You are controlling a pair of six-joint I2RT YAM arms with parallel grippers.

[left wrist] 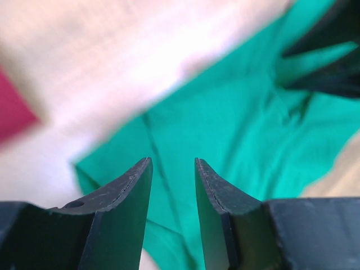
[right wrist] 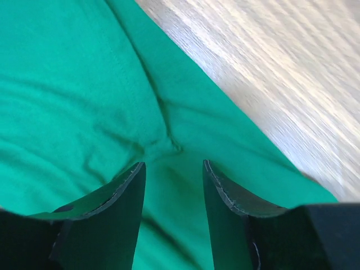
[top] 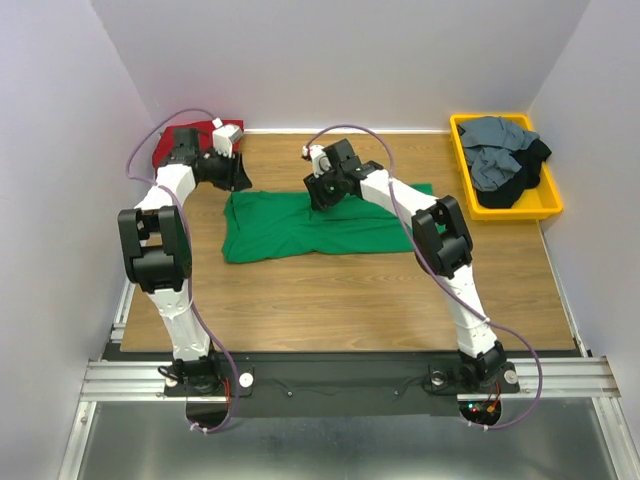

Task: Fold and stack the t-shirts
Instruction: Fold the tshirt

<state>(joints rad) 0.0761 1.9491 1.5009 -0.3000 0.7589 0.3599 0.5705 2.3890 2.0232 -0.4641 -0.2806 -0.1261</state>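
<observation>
A bright green t-shirt (top: 300, 228) lies folded into a wide strip across the middle of the table. My left gripper (top: 238, 175) hovers just above its back left corner, jaws open with only green cloth (left wrist: 236, 129) showing beyond the gap. My right gripper (top: 322, 192) hangs over the shirt's back edge near the middle, jaws open and empty above a puckered crease (right wrist: 163, 143). A dark red t-shirt (top: 172, 140) lies at the back left corner, partly hidden by the left arm. Grey and black t-shirts (top: 503, 160) are piled in the tray.
A yellow plastic tray (top: 546, 208) stands at the back right and holds the pile. Bare wooden table (top: 350, 300) stretches in front of the green shirt. White walls close in the back and both sides.
</observation>
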